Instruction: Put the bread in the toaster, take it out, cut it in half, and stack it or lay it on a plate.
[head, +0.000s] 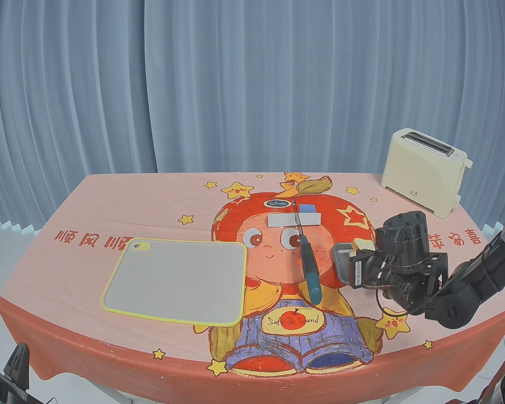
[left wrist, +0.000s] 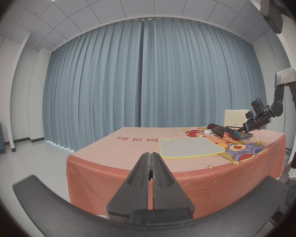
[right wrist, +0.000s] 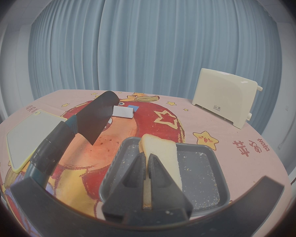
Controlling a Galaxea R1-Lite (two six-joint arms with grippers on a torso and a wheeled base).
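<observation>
Right gripper (right wrist: 147, 158) has its jaws pinched on the bread slice (right wrist: 166, 157), held upright on edge over the grey tray (right wrist: 204, 175) at the right of the counter (head: 95, 214). Can't tell if it's clear of the tray floor. Edge-on grip looks right for dropping it into the toaster (head: 423, 170) slot, far right. Left gripper (left wrist: 151, 157) sits off the near-left edge, jaws closed on nothing. Knife (head: 308, 262) lies mid-counter with the cutting board (head: 177, 280) to its left, ready for the cut step.
</observation>
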